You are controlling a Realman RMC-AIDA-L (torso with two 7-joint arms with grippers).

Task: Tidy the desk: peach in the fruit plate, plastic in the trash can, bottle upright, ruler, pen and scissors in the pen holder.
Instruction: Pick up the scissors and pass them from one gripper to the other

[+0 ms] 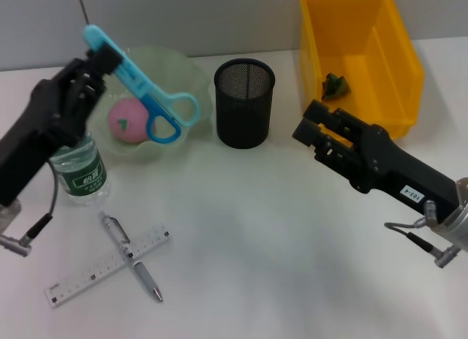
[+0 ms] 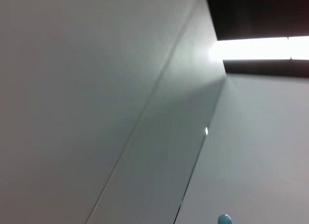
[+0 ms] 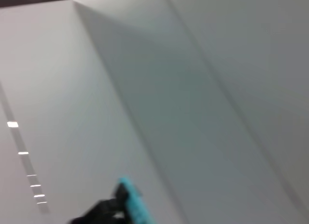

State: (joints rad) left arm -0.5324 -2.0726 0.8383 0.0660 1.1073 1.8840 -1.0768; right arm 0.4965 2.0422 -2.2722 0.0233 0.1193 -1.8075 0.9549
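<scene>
Your left gripper (image 1: 99, 61) clamps the blue scissors (image 1: 142, 90) above the fruit plate (image 1: 186, 72), far left; your right gripper (image 1: 311, 131) hovers right, jaws seemingly parted.

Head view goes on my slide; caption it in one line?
Left end effector holds blue scissors above the fruit plate; pen holder waits.

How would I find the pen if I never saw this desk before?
Start at the black mesh pen holder in the middle of the white desk, then look toward the near left corner. There the silver pen lies flat, crossing the white ruler like an X. It is the thin, round one; the ruler is flat with markings.
</scene>
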